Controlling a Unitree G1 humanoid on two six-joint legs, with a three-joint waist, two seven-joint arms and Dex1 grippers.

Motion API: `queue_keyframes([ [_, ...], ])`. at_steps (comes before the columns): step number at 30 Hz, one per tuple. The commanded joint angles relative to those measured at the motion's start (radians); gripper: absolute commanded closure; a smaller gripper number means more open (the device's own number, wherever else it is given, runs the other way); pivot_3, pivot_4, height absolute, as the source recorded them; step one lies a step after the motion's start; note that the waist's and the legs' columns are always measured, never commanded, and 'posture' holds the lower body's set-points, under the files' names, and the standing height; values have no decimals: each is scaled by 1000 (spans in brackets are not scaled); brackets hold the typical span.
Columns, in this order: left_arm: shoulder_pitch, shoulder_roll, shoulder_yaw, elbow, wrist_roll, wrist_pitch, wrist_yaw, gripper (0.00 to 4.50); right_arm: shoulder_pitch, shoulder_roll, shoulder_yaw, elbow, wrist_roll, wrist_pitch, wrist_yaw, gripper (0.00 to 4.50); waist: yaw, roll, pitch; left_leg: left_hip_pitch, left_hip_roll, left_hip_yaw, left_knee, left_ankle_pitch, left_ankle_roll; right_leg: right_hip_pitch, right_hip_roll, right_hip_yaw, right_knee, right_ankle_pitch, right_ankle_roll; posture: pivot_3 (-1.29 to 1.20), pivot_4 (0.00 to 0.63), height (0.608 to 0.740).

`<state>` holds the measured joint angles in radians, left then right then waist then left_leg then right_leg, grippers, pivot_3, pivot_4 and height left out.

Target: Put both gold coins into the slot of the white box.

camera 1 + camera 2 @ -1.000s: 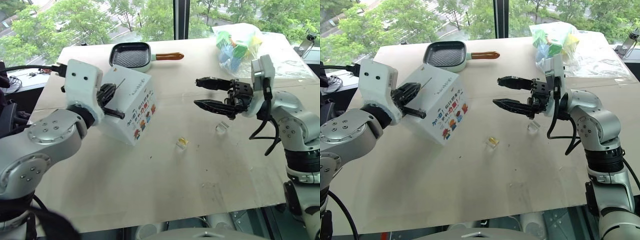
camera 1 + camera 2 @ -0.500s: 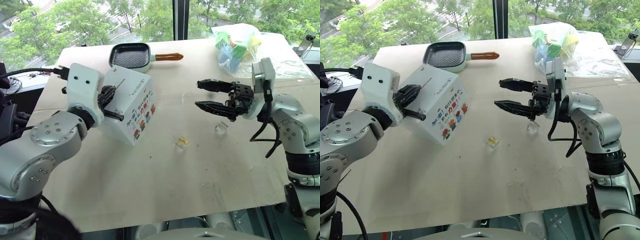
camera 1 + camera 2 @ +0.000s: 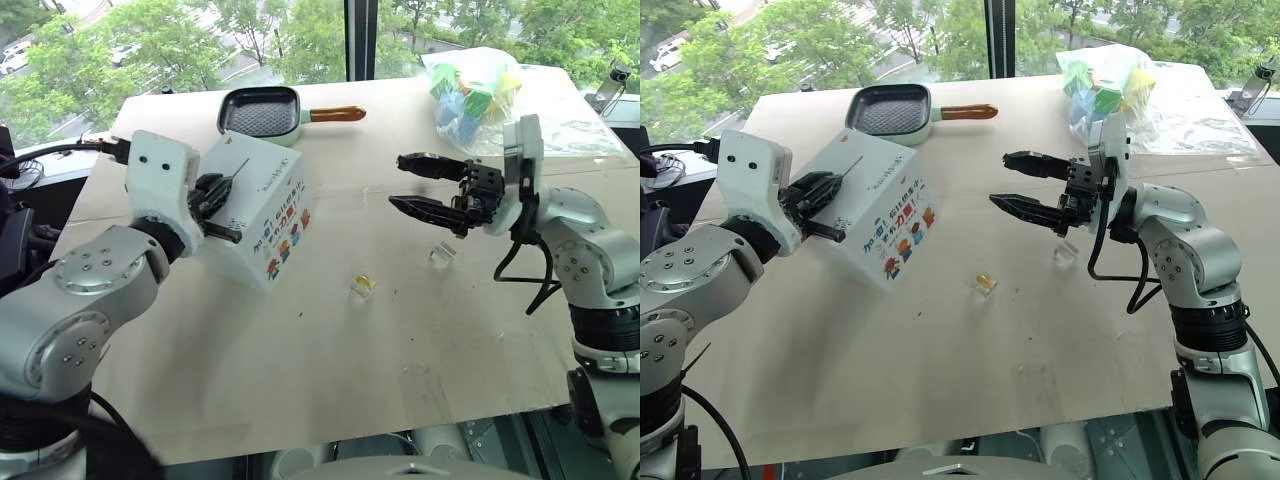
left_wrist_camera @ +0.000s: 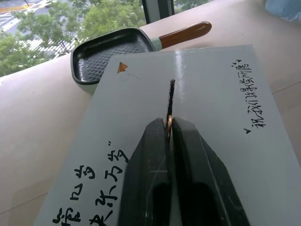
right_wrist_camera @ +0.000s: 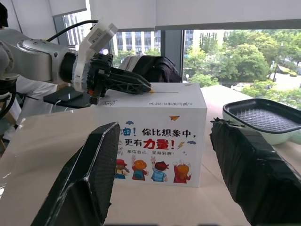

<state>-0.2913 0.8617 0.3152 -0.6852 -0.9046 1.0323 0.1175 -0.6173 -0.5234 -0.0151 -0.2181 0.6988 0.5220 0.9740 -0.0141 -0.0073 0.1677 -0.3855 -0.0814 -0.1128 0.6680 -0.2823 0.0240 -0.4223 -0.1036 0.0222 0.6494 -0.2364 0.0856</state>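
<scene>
Head views: the left gripper [image 3: 222, 203] rests on the white box [image 3: 265, 215]; a second gold coin [image 3: 364, 284] lies on the worktop [image 3: 330, 370] right of the box, not yet picked up.

Left wrist view: its jaws, nearly together, pinch a gold coin [image 4: 169, 123] edge-on at the slot [image 4: 171, 96].

Right wrist view: the right gripper [image 5: 164, 165] faces the box's cartoon side, jaws wide, empty.

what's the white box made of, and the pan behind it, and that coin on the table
Box: seemingly cardboard, smooth printed white faces, crisp folded edges, slight sheen.
Pan: probably coated metal, dark matte ribbed inside, pale glossy outer wall; the orange-brown handle could be wood or plastic.
Coin: shiny gold-yellow, metal or plastic, too small to tell; it seems to sit in something clear.
</scene>
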Motion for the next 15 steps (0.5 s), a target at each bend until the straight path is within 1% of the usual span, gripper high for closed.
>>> queue_keyframes([
  [1,11,-8,-8,21,109,-55,-27,2196,-1,1,-15,-39,-7,-25,-5,1138,0,0,0,0,0,0,0,0,0,0,0,0,0,0,0,0,150,721],
  [3,7,-23,8,29,119,-54,-32,1258,4,2,-13,-39,-13,-28,-7,1138,2,0,0,0,0,0,1,0,0,0,0,0,0,0,0,0,150,721],
  [4,3,-32,17,23,119,-69,-47,1038,8,2,-13,-39,-15,-29,-7,1138,2,0,0,0,0,0,1,0,0,0,0,0,1,0,0,0,150,721],
  [5,-4,-48,28,13,111,-88,-62,1038,13,2,-13,-40,-17,-29,-7,1138,2,0,0,0,0,0,1,0,0,0,0,0,1,0,0,0,150,721],
  [7,-20,-102,53,-37,46,-148,-116,1038,31,0,-5,-40,-30,-38,-2,1138,3,-1,0,0,0,0,1,0,0,0,0,0,1,0,0,0,150,721],
  [9,45,-131,80,-117,-81,-167,-208,1038,64,-4,25,-38,-70,-68,13,1138,3,-2,0,-2,0,-1,1,0,0,0,-1,-2,0,0,0,0,150,721],
  [11,162,-108,97,-191,-138,-169,-317,1038,96,3,54,-36,-101,-94,21,1138,-2,-2,-1,-2,0,-1,1,0,0,0,-1,-2,-1,0,0,0,150,721],
  [14,460,-74,124,-298,-150,-203,-530,1038,174,48,115,-17,-153,-124,-4,1138,-17,-1,0,-2,1,0,-2,0,0,-2,-1,0,-2,0,0,0,150,721],
  [15,547,-65,117,-315,-118,-220,-582,1038,198,59,135,-7,-176,-128,-16,1138,-21,-2,-1,-1,1,0,-2,0,0,-2,0,0,-2,0,0,0,150,721],
])
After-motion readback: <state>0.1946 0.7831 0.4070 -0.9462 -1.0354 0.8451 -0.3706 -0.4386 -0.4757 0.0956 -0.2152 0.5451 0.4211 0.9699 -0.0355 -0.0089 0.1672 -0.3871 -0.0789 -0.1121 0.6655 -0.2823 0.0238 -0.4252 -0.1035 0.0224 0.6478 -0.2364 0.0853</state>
